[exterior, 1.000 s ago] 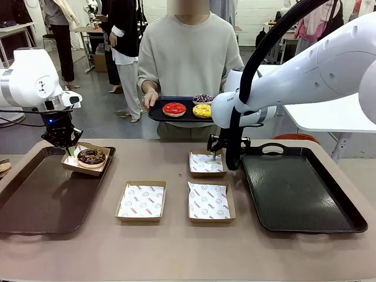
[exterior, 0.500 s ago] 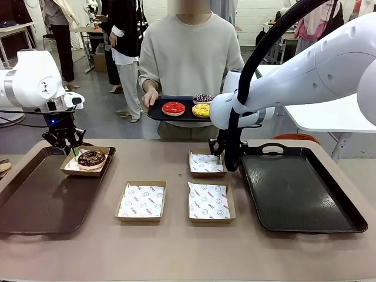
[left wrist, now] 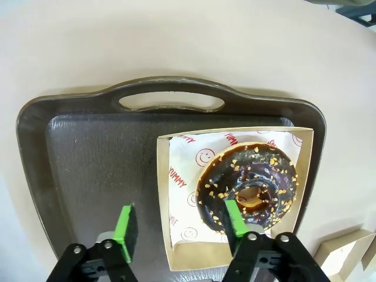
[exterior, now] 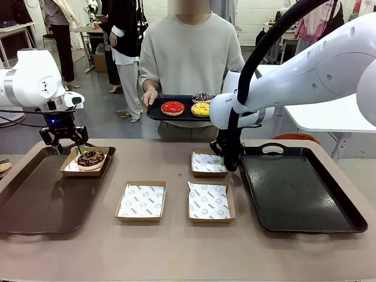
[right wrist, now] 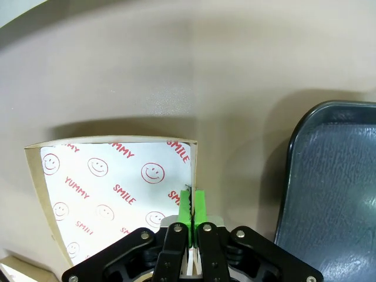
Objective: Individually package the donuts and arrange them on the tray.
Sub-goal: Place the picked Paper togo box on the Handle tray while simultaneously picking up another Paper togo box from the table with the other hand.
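A chocolate-glazed donut (exterior: 91,157) (left wrist: 249,185) lies in a paper-lined box (exterior: 73,167) at the far corner of the left tray (exterior: 41,200). My left gripper (exterior: 69,149) (left wrist: 179,222) hovers open just above that box's edge, holding nothing. My right gripper (exterior: 224,163) (right wrist: 192,210) is shut on the side wall of an empty lined box (exterior: 207,163) (right wrist: 111,182) beside the right tray (exterior: 299,194). The person holds a small black tray (exterior: 155,113) carrying the red donut (exterior: 173,107), the yellow donut (exterior: 201,110) and the purple sprinkled donut (exterior: 203,97).
Two more empty lined boxes (exterior: 141,201) (exterior: 210,201) sit on the table between the big trays. The right tray's rim (right wrist: 294,176) lies close beside my right gripper. The person stands at the table's far edge.
My left gripper has opened, let go of the chocolate donut's box and lifted a little. My right gripper has closed on the empty box's wall.
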### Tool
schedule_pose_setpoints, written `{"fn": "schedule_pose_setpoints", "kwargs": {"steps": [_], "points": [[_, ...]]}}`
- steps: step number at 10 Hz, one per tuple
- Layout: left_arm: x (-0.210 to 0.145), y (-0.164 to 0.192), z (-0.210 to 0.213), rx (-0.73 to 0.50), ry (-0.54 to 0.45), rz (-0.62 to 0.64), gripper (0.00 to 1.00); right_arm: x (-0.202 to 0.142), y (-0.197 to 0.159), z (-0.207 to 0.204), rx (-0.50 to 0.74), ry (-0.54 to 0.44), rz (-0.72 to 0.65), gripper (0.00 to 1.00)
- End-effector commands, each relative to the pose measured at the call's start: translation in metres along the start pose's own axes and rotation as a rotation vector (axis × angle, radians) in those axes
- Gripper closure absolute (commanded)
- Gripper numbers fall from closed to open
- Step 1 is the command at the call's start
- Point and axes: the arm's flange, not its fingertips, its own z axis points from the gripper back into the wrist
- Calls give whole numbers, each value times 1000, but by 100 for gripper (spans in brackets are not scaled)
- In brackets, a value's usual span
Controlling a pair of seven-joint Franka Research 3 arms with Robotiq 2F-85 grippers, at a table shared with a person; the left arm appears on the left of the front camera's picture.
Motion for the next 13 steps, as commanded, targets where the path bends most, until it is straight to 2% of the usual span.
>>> {"fn": "schedule_pose_setpoints", "kwargs": {"steps": [1,2,5,8,10,13], "points": [[0,1,5,-15,8,-14,0,3,1,-3,-35,4,2,100],[-3,2,7,-22,5,-13,12,3,2,-2,-41,7,1,100],[-40,12,26,-177,12,-65,12,-8,9,29,-49,23,-13,100],[-117,50,51,-458,-28,-86,12,-21,12,92,-57,-4,-11,100],[-174,87,64,-761,-118,-85,12,-26,16,129,-56,-26,-22,100],[-224,147,68,-1027,-154,-15,12,-23,27,157,-69,-26,-32,100]]}}
